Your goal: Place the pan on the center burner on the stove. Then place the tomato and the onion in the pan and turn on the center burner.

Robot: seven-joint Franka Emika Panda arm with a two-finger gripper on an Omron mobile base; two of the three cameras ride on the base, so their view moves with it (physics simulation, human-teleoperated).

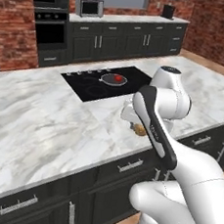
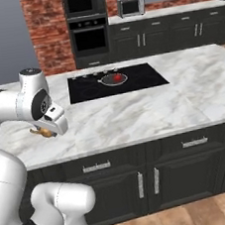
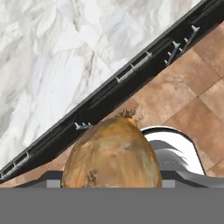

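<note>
The onion [image 3: 111, 153] is seen closest of all in the hand view, a tan-brown bulb with streaked, papery skin and a small tuft at its tip, looming large between the gripper's fingers. The gripper [image 1: 137, 128] is clamped on the onion, its jaws set wide around the bulb. In the left base view the onion is partly hidden behind the white forearm, just above the front edge of the counter [image 1: 44, 121]; in the right base view it is seen as a small tan shape under the wrist, near the counter's front left corner.

The pan [image 2: 113, 79] is set on the center burner [image 2: 104, 84] of the stove [image 2: 140, 81], a black glass cooktop let into the marble towards the counter's back edge. The pan is shown as a small shallow grey round with a lighter rim. The tomato [image 1: 118, 77], a glossy red ball, lies inside it. A row of small silver knobs [image 1: 91, 72] is ranged along the stove's far edge.

Well apart from the onion, the pan is reached across bare marble. Behind the counter, dark cabinets, a wall oven [image 2: 89, 35] and a microwave [image 1: 89, 6] are set against brick.
</note>
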